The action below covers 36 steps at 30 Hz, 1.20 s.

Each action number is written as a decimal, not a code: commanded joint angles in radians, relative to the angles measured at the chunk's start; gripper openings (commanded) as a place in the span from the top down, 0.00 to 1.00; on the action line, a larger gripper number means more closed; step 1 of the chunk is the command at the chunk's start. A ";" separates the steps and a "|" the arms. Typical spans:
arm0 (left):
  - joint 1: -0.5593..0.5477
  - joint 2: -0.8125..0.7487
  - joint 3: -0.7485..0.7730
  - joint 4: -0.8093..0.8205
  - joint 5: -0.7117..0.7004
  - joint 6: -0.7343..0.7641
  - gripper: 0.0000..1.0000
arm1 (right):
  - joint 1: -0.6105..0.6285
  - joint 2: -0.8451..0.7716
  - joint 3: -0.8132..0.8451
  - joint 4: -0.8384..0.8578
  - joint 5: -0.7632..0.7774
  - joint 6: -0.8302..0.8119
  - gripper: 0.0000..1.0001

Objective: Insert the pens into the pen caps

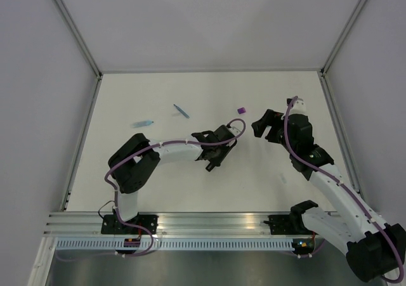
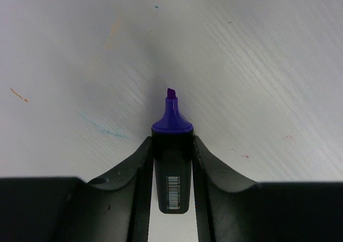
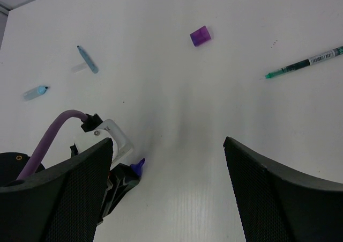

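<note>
My left gripper [image 2: 172,140] is shut on the stubby black-and-purple marker [image 2: 172,167]. Both fingers press its black body, and its purple tip [image 3: 138,166] points forward, low over the table. In the top view this gripper [image 1: 212,161] is at mid-table. The tiny purple cap [image 1: 241,110] [image 3: 200,36] lies beyond it, to the right. My right gripper [image 3: 169,143] [image 1: 266,126] hovers open and holds nothing, just right of that cap. A thin green pen [image 3: 305,65] lies to the right in the right wrist view. A slim bluish cap [image 1: 181,111] [image 3: 87,59] and a light blue marker [image 1: 143,123] [image 3: 36,92] lie at the far left.
White walls with metal posts [image 1: 76,32] close the table on three sides. A metal rail [image 1: 209,222] runs along the near edge between the two arm bases. A small pale speck [image 1: 283,180] lies beside the right arm.
</note>
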 commanded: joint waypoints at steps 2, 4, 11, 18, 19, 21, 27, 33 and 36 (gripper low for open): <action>-0.004 0.010 0.000 -0.069 -0.005 0.003 0.91 | -0.001 -0.008 -0.012 0.056 -0.021 0.019 0.09; -0.004 -0.008 -0.012 -0.058 0.001 -0.011 0.97 | 0.001 -0.003 -0.020 0.062 -0.040 0.025 0.10; -0.002 -0.191 -0.104 0.061 0.010 -0.058 0.98 | -0.001 0.011 -0.097 0.199 -0.187 0.083 0.10; -0.002 -0.384 -0.248 0.212 0.015 -0.109 0.98 | -0.001 0.063 -0.196 0.395 -0.306 0.209 0.14; -0.004 -0.401 -0.261 0.226 0.015 -0.110 0.98 | -0.001 0.068 -0.209 0.441 -0.316 0.221 0.14; -0.002 -0.445 -0.291 0.262 0.016 -0.118 0.98 | 0.001 0.075 -0.238 0.489 -0.349 0.258 0.16; -0.004 -0.512 -0.353 0.347 0.047 -0.127 0.98 | 0.030 0.106 -0.276 0.598 -0.388 0.299 0.19; -0.002 -0.518 -0.360 0.351 0.049 -0.138 0.98 | 0.128 0.159 -0.250 0.608 -0.362 0.289 0.23; -0.002 -0.524 -0.363 0.350 0.044 -0.138 0.98 | 0.165 0.187 -0.240 0.610 -0.350 0.287 0.25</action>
